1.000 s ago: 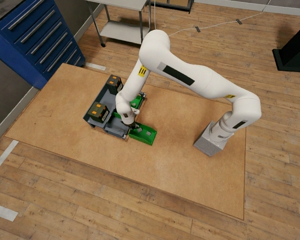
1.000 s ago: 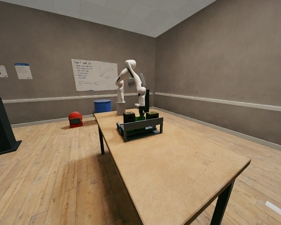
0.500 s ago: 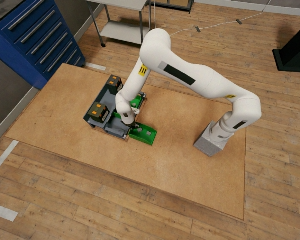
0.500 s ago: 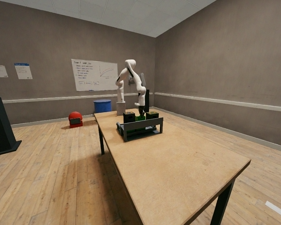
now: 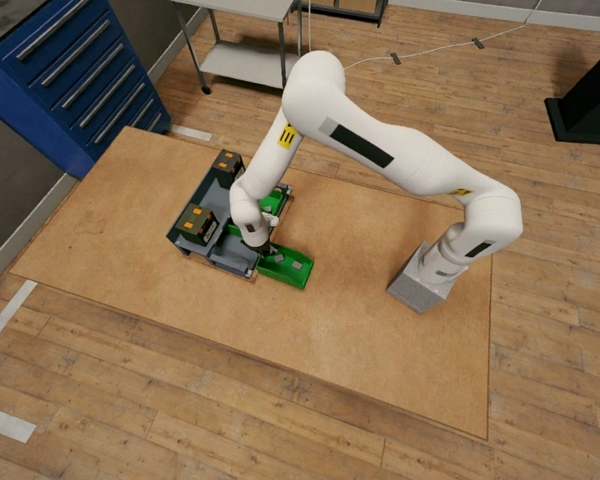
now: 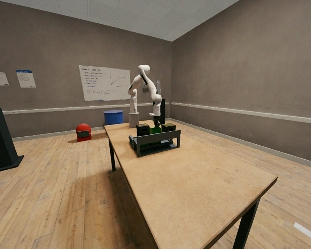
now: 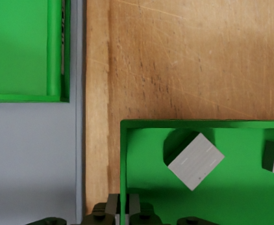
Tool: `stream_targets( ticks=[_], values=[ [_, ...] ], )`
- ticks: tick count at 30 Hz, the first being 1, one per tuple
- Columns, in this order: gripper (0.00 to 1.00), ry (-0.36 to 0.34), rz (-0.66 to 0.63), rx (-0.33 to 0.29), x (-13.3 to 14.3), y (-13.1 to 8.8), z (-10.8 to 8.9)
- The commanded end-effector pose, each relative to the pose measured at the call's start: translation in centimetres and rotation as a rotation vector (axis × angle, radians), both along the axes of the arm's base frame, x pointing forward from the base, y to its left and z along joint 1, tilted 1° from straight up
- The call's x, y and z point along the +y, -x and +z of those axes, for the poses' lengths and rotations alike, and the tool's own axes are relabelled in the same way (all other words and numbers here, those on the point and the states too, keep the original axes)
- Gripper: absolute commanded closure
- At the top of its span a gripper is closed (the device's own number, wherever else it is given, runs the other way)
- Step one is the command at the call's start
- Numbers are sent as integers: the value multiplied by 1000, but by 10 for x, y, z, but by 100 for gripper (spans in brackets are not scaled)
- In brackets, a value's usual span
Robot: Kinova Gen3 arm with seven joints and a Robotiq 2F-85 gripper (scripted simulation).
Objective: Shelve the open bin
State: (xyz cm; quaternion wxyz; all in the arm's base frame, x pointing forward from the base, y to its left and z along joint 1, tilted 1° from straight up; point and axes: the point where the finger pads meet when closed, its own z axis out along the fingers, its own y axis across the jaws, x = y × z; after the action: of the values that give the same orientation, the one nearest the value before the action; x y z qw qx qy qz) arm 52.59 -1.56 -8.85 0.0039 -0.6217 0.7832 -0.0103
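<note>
"Brown table (image 5: 341, 330) (image 6: 203, 182) (image 7: 182, 65) underneath; what's the gripper (image 5: 266, 252) (image 6: 156, 126) (image 7: 123, 211) doing?"

"Pinching the end wall of the bin (image 5: 284, 277) (image 6: 155, 130) (image 7: 241, 182), parts (image 5: 279, 257) (image 7: 196, 161) inside, just outside the shelf (image 5: 213, 202) (image 6: 158, 136) (image 7: 30, 130)."

"So, which step?"

"Lining up for insertion, I'd say. It isn't in the gap yet."

"Next?"

"Keep the grip, probably tilt it enough to pass the low board, clear the lip, then slide inward without spilling."
</note>
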Motion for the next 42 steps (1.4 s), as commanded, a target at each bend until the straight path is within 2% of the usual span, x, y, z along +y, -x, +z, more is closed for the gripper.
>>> stream_targets(
  ticks=[1,6,18,23,35,42],
  values=[
    [90,0,0,-3,0,-1,2],
    [90,0,0,-3,-2,-11,1],
    [90,0,0,-3,-2,-11,1],
    [90,0,0,-3,-4,-20,1],
    [90,0,0,-3,-4,-20,1],
    [90,0,0,-3,-7,-29,1]
  ],
)
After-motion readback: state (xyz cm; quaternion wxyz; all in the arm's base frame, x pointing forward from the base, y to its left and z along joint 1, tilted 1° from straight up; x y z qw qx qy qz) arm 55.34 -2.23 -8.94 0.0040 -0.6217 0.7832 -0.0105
